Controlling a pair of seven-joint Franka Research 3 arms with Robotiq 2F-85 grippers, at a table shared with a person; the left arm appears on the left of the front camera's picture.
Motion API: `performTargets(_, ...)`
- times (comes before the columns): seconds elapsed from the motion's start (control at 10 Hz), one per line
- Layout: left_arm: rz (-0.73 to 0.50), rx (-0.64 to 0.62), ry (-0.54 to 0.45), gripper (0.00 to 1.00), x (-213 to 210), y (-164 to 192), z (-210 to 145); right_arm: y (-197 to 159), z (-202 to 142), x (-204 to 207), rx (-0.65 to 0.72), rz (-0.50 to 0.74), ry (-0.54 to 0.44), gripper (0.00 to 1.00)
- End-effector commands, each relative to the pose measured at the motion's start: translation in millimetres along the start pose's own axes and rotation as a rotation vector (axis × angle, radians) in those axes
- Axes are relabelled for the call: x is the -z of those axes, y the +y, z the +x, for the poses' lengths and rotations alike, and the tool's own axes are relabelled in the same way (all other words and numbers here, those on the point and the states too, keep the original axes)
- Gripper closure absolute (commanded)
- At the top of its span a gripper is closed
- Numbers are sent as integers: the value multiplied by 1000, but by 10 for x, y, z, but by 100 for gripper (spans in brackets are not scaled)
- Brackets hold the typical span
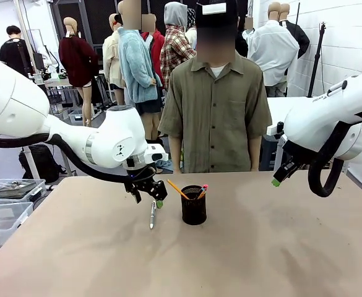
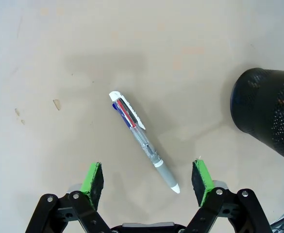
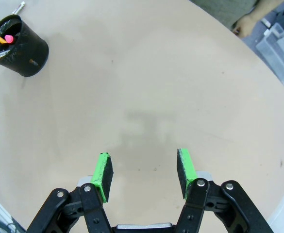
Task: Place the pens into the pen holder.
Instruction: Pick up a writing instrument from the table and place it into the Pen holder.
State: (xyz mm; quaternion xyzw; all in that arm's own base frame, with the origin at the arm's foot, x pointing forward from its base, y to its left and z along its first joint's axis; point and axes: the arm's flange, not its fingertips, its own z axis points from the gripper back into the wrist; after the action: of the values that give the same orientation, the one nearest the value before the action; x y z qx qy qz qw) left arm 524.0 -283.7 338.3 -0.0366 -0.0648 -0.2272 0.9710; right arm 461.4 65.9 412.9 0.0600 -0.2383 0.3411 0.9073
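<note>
Two grippers, both mine, hang with fingers spread wide, holding nothing. Smooth bare tan table (image 1: 267, 247) lies open all around my right gripper (image 3: 144, 172), well apart from everything. In the left wrist view, my left gripper (image 2: 146, 177) brackets the grey grip end of the white-silver pen (image 2: 144, 141), which lies flat. Near it the pen holder (image 1: 193, 207), a black mesh cylinder, stands upright with an orange pencil (image 1: 177, 189) and a red-ended pen (image 1: 202, 189) leaning inside.

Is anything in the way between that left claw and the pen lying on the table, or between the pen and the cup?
Nothing visible. The left gripper hangs open right over the white-silver pen, and only bare table lies between the pen and the pen holder.
</note>
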Motion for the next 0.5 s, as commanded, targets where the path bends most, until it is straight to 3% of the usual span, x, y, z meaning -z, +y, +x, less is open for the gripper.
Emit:
performTargets(0.0, 39, -48, -14, 6, 115, -25, 91, -17, -42, 42, -10, 2, -22, 33)
performTargets(0.4, 80, -62, 28, 6, 312, -13, 113, -17, -42, 42, -10, 2, -22, 33)
